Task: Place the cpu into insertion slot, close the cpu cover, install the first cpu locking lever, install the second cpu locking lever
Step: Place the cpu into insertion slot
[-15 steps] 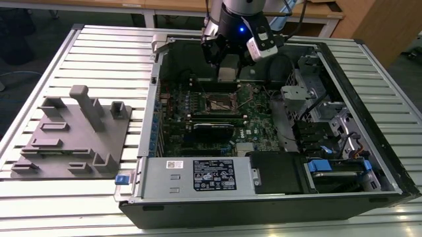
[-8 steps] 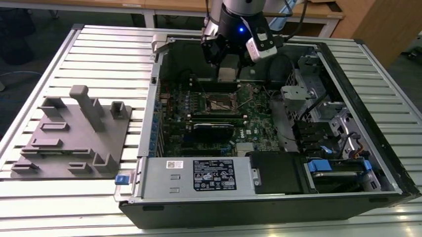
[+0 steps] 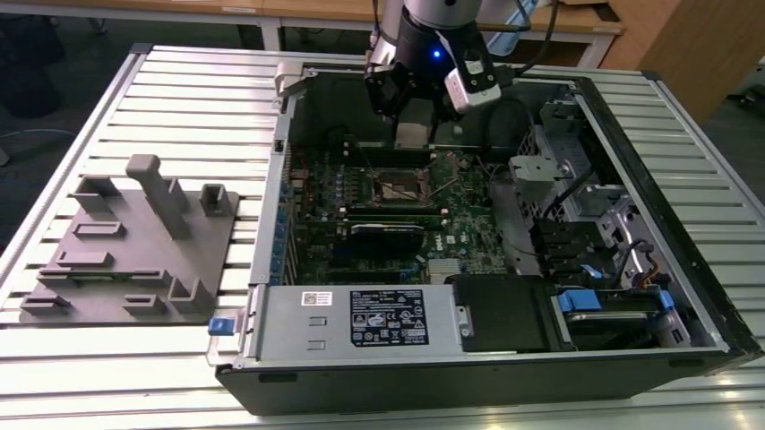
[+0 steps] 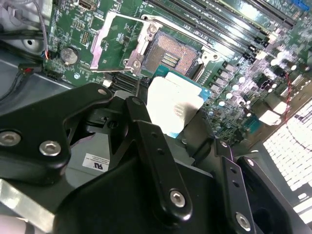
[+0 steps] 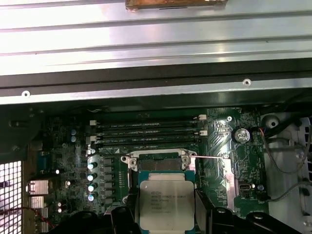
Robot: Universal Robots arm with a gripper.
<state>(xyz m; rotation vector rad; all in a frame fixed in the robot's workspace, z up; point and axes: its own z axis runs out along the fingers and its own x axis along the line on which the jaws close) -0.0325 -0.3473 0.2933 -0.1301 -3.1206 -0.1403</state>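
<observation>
- Cpu (image 5: 167,204) aside, the biggest thing on my screens is the slatted metal worktop (image 3: 179,90), which carries everything else.
- An open black computer case (image 3: 478,381) lies on its side and takes up the worktop from its middle to the edge on the exterior view's right.
- A grey moulded fixture tray (image 3: 120,269) rests near the worktop's edge on the exterior view's left, well apart from my arm.
- Inside the case lies the green motherboard (image 3: 472,224).
- My gripper (image 4: 173,124) hangs over the motherboard toward the case's far wall. Its black fingers (image 4: 141,131) are clamped on two opposite edges of the cpu.
- The cover (image 4: 99,48) is swung open, off the slot and just beside it.
- The slot (image 5: 158,165) is bare, and I see its contact field in both wrist views.
- The cpu is held near the slot, not seated in it, with its silver face toward the first wrist camera.
</observation>
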